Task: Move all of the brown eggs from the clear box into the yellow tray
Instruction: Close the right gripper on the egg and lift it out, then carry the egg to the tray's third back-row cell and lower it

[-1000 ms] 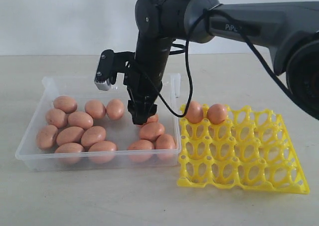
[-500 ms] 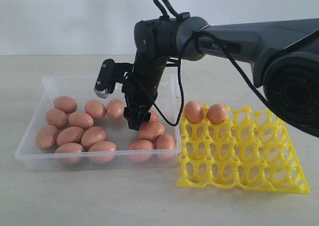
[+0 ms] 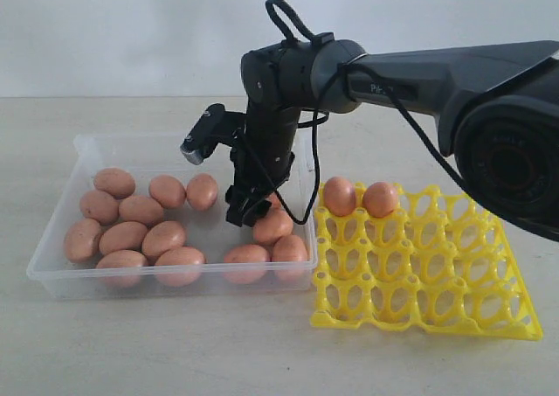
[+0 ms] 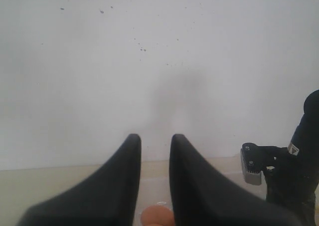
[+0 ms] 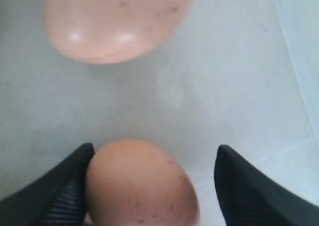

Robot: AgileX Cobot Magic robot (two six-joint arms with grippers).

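The clear box (image 3: 54,239) sits on the left and holds several brown eggs (image 3: 122,237). My right gripper (image 3: 247,211) reaches down into it by the right-hand cluster. In the right wrist view the right gripper (image 5: 154,151) is open around one egg (image 5: 142,181). One finger touches that egg, and the other stands clear of it. Another egg (image 5: 117,21) lies just beyond on the box floor. The yellow tray (image 3: 437,274) holds two eggs (image 3: 340,195) (image 3: 381,198) in its back row. My left gripper (image 4: 155,137) faces the wall, slightly open and empty, with an egg (image 4: 157,217) below it.
The box's right wall (image 3: 310,164) stands close beside the tray's left edge. The right arm (image 3: 419,64) stretches across above the tray. Its wrist camera block (image 4: 251,158) shows in the left wrist view. Bare tabletop (image 3: 175,343) lies in front.
The right wrist has turned, so its camera block swung to the right. The fingers shifted slightly but stayed low in the box at the right-hand eggs. An egg there has moved slightly to the right.
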